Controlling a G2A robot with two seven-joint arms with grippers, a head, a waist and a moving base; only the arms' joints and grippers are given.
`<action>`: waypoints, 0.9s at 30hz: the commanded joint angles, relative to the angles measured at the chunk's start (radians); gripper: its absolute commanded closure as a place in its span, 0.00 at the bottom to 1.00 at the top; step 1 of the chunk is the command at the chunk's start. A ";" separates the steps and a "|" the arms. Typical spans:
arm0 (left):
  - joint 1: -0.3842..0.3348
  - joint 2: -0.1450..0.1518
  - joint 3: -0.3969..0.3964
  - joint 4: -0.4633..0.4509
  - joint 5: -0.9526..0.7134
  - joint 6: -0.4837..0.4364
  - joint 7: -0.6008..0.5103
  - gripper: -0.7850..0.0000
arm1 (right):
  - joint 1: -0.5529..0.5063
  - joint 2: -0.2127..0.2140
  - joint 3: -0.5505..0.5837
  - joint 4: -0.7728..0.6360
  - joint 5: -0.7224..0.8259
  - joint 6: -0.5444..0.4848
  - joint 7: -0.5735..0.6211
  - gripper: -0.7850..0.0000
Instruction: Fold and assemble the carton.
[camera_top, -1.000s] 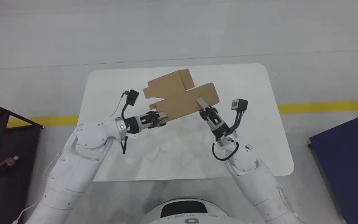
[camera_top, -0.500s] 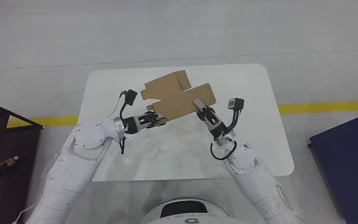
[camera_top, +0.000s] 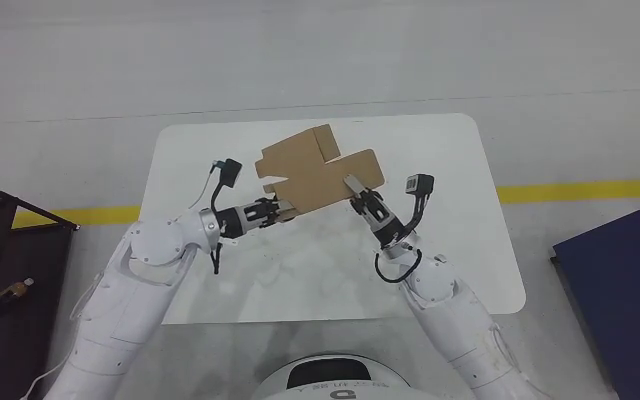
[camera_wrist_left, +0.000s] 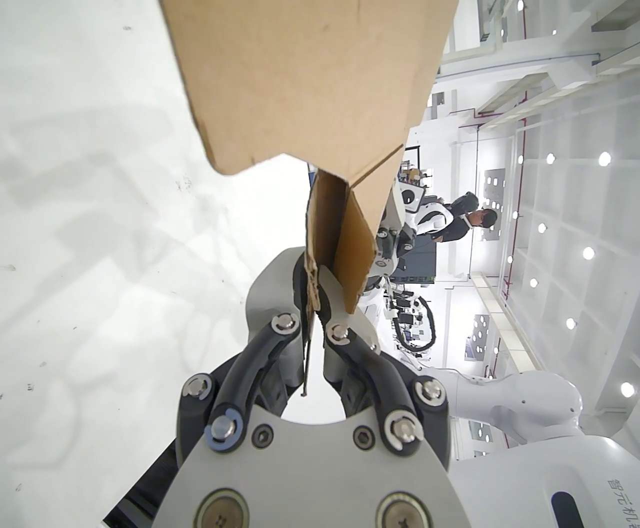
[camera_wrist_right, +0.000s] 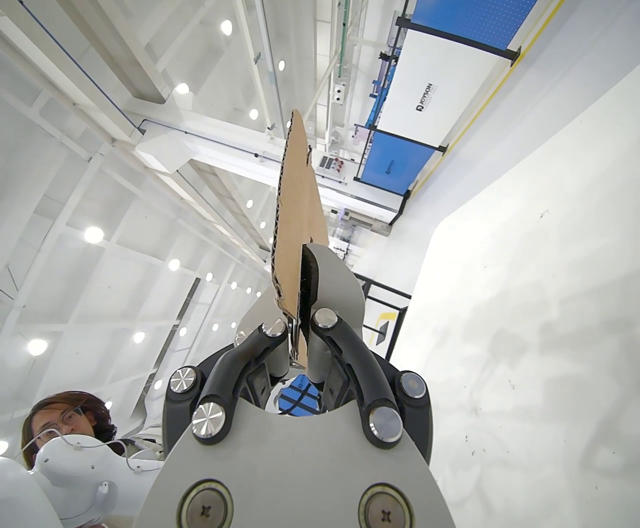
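Two hands are holding the flattened brown carton (camera_top: 320, 170) over the desk (camera_top: 450, 250), above the middle of the desk's far half. The left hand (camera_top: 283, 208) is pinching one edge of the carton, its fingers pressed together on the cardboard where two layers are parting slightly. The right hand (camera_top: 355, 190) is clamping another edge the same way, gripping the corrugated sheet edge-on. Both arms are hanging over the desk's near half.
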 joint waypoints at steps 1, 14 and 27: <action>-0.001 0.000 0.000 0.003 -0.002 0.003 0.004 1.00 | 0.000 0.000 -0.001 -0.002 0.002 -0.002 0.004 0.62; 0.025 0.004 -0.027 -0.072 -0.006 -0.036 0.014 1.00 | 0.006 -0.001 0.004 0.000 0.051 -0.017 0.016 0.00; 0.072 0.015 -0.096 -0.099 -0.120 -0.024 -0.067 1.00 | -0.063 0.020 0.212 -0.086 0.058 -0.077 -0.075 0.00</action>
